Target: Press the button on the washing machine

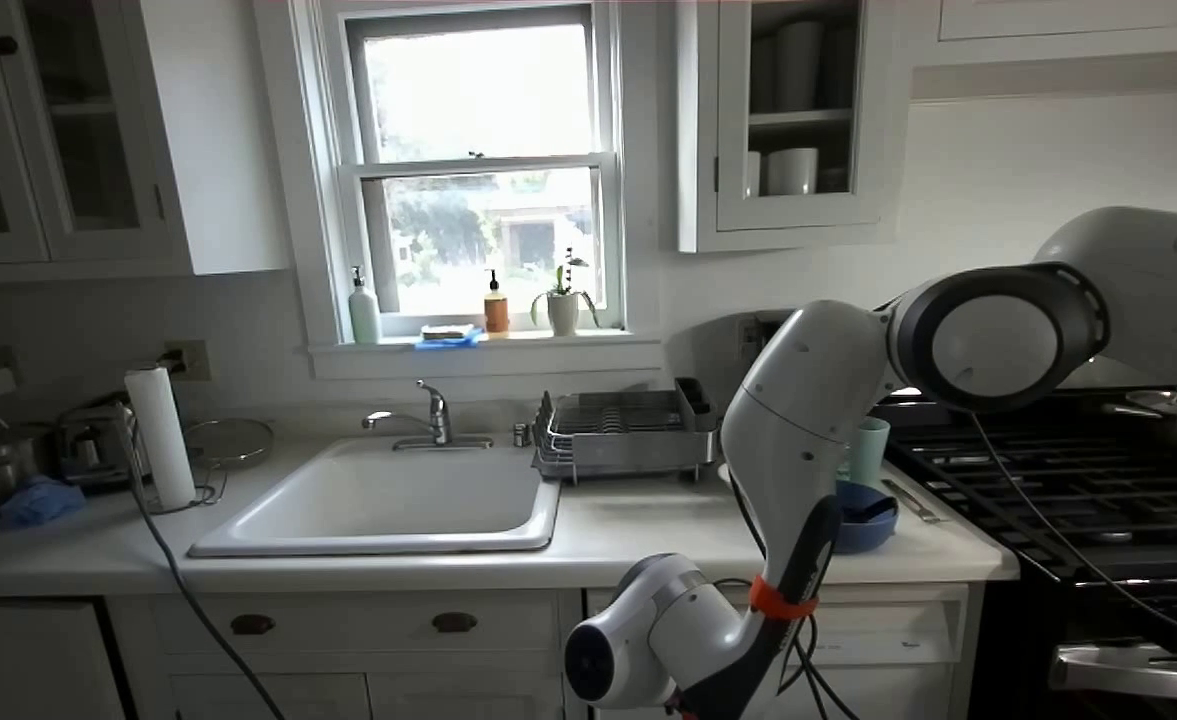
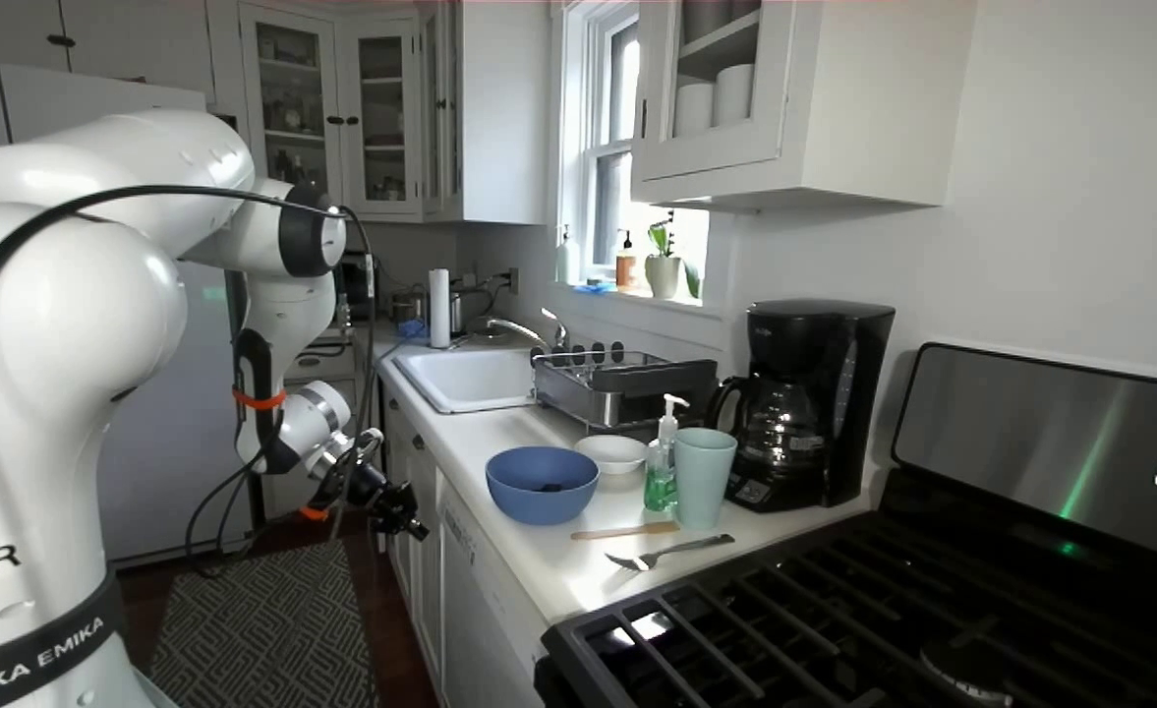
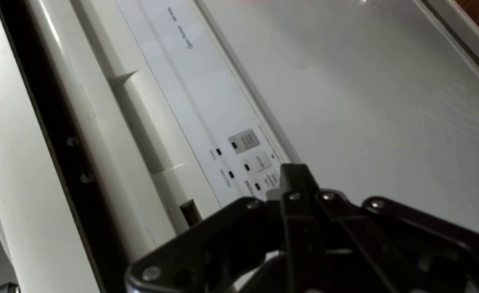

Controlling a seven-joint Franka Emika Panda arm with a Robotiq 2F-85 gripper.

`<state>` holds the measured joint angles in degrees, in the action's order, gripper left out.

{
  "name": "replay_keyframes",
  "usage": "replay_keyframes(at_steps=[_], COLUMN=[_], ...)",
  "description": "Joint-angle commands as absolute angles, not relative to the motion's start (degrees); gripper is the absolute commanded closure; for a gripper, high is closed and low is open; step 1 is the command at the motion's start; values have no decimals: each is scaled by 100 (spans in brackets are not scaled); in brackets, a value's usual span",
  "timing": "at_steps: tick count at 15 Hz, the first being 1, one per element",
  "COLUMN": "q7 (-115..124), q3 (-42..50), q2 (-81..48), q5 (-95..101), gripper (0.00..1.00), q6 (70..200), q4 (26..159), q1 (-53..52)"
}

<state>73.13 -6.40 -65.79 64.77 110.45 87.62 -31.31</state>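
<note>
The dishwasher is a white flat-fronted built-in unit under the counter; its door [image 3: 365,89] fills much of the wrist view. It also shows in both exterior views [image 1: 883,645] [image 2: 485,600]. Its control strip [image 3: 206,97] runs diagonally, with a grey button [image 3: 249,139], a paler button [image 3: 259,162] and a third button [image 3: 268,179] near my fingertips. My gripper [image 3: 298,177] is shut with nothing seen between its fingers. Its tips overlap the strip's lower edge and hide the controls beyond. I cannot tell whether they touch. The gripper [image 2: 406,516] also shows in an exterior view, in front of the cabinets.
The white countertop [image 1: 638,560] overhangs the machine. A blue bowl [image 2: 542,485], green cup [image 2: 704,477] and fork [image 2: 671,553] lie on it. The black stove [image 2: 834,610] stands beside the machine. Cables [image 1: 813,660] hang from the arm. A patterned rug [image 2: 273,619] covers the floor.
</note>
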Motion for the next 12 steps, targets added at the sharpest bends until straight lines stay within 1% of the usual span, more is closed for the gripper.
replay_keyframes(at_steps=[1,12], q7=[7113,6771], q3=[-515,-273], q2=[-7012,-7698], q5=[6596,6588], gripper=[100,100], q6=[10812,10635], q4=[8196,7303], q1=[-3223,-3274])
